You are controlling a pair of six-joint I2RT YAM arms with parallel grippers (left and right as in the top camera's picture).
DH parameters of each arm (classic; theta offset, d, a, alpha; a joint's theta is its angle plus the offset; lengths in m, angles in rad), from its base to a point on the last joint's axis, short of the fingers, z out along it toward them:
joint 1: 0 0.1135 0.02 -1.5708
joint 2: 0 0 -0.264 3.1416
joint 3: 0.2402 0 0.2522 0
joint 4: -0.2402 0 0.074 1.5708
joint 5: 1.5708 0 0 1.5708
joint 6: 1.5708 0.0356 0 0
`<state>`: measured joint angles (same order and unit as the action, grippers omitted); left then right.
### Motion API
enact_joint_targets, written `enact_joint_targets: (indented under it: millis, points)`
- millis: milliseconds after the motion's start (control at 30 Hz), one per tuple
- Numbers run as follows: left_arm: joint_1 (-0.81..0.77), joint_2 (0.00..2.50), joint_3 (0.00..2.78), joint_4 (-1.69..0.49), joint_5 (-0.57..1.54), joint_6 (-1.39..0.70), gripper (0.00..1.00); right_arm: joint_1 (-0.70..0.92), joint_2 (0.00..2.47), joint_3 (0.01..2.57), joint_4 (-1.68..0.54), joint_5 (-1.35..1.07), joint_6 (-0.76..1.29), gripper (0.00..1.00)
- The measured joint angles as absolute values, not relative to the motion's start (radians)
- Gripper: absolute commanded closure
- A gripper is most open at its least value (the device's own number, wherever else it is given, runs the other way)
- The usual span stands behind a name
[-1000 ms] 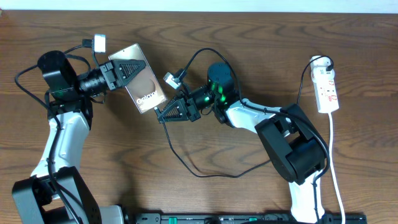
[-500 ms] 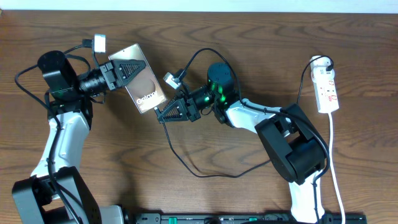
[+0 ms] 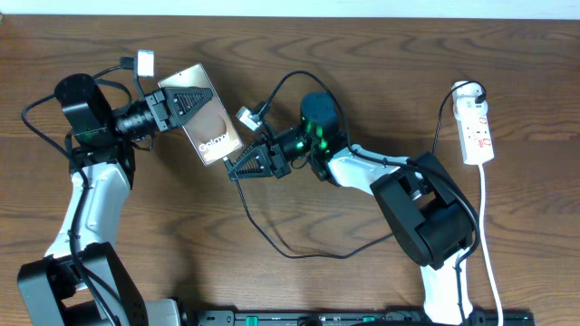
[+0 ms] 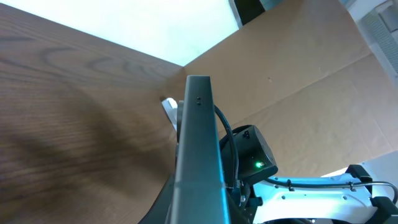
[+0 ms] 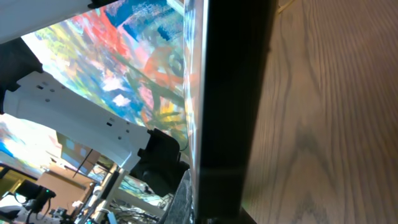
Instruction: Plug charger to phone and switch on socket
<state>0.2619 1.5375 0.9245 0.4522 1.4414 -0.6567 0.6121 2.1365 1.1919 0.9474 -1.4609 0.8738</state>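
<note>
My left gripper [image 3: 188, 100] is shut on the upper end of the phone [image 3: 216, 129] and holds it tilted, screen up, with the "Galaxy" lettering showing. In the left wrist view the phone [image 4: 199, 155] is edge-on between the fingers. My right gripper [image 3: 238, 167] is shut on the plug end of the charger [image 3: 272, 243], right at the phone's lower end. The plug tip itself is hidden. In the right wrist view the phone's dark edge [image 5: 230, 93] fills the middle. The socket [image 3: 478, 131] lies at the far right, away from both grippers.
The charger's black cable loops over the table in front of the right arm and up behind it [image 3: 288, 80]. The socket's white cord [image 3: 486, 226] runs down the right side to the table's front edge. A black rail [image 3: 362, 317] lies along the front.
My right gripper has stayed still by the phone's lower end. The left arm and the phone have not moved.
</note>
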Motion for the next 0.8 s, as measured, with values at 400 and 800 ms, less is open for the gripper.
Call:
enact_joint_targets:
  millis: [400,800]
  points:
    - [0.262,1.538,0.925,0.452,1.442,-0.649,0.92,0.613,2.136,1.192,0.947,-1.458,0.874,0.99]
    - [0.262,1.538,0.925,0.453,1.453,-0.632,0.93,0.613,2.136,1.192,0.947,-1.462,0.874,0.99]
